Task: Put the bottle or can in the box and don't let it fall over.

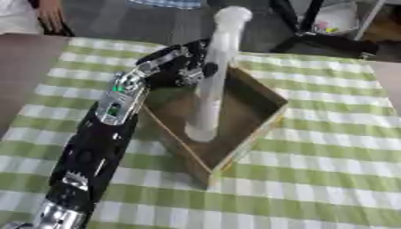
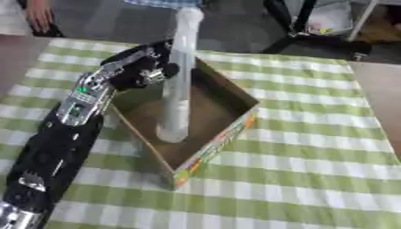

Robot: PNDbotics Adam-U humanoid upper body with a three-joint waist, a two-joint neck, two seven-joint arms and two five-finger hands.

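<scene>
Left eye view: the tall clear bottle [image 1: 213, 76] stands almost straight up inside the box [image 1: 258, 120] on the desk [image 1: 329, 170]. The left robot hand [image 1: 184, 65], at nine o'clock from it, is open at its middle.

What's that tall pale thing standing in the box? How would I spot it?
On the green-and-white checked tablecloth sits an open brown cardboard box. Inside it stands a tall, slim, translucent white bottle, with the robot's left hand at its upper part. It is the only thing in the box and rises well above its walls.
</scene>
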